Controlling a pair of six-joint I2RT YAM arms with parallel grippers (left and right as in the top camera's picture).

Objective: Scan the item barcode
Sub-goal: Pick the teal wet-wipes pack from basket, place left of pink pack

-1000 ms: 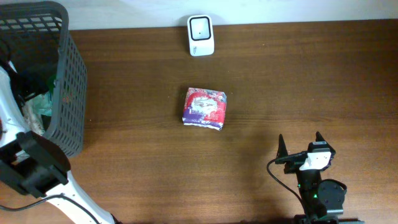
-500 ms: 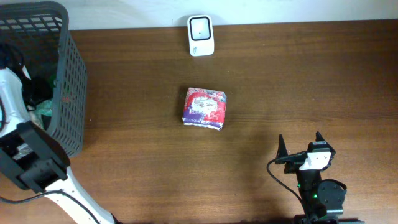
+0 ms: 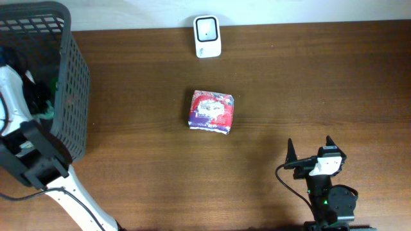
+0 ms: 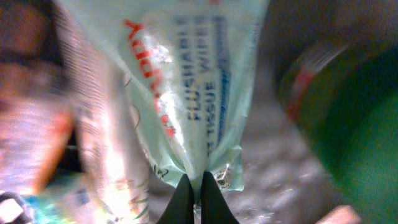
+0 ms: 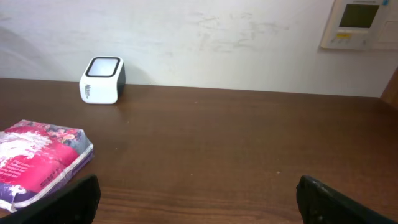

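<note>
Legibly, the wipes pack [image 4: 193, 93] reads "FLUSHABLE" — left pincer [image 4: 194, 182] pinching its edge.

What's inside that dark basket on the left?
A flushable wipes pack, pinched by the left fingers, beside something green and blurry. Other wrapped items lie beside the pack too.

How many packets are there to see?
More than 2: a red packet mid-table, and a green wipes pack pinched by the left gripper inside the basket, with other wrapped items beside it. Others may hide there.

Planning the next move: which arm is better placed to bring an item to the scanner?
Left. The left gripper is shut on the flushable wipes pack inside the basket; the right gripper sits open and empty, away from the scanner.
</note>
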